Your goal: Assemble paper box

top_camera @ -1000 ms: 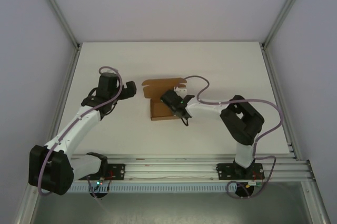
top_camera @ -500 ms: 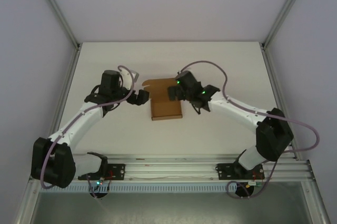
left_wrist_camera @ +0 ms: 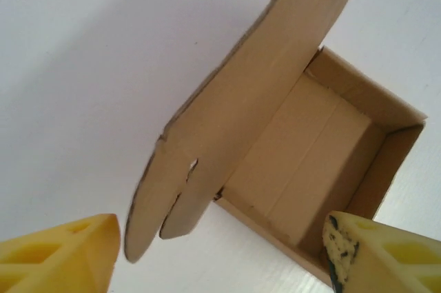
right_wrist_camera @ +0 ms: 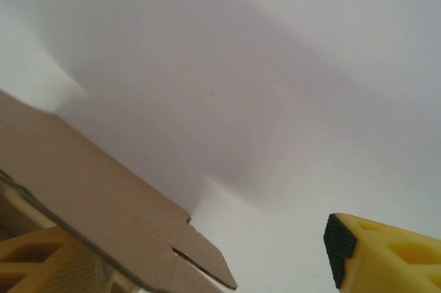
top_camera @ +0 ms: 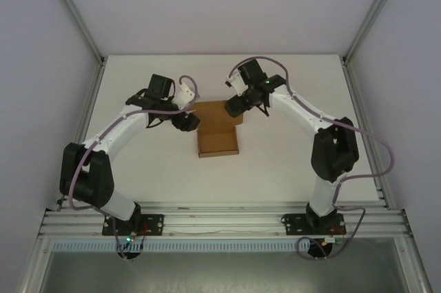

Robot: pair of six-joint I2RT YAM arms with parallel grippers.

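1. From above, we see that both arms have swung up to the far end of the box [top_camera: 218,141] in the last half second. The left pincer [top_camera: 186,122] and right pincer [top_camera: 234,105] now flank its lid [top_camera: 219,112]. We judge that closing the lid comes next.
2. At the left wrist, the jaws stand wide and hold nothing. The raised lid's tab hangs between the fingers, with the open box beyond.
3. At the right wrist, the jaws stand wide. The lid's edge crosses one finger [right_wrist_camera: 41,258], unclamped.
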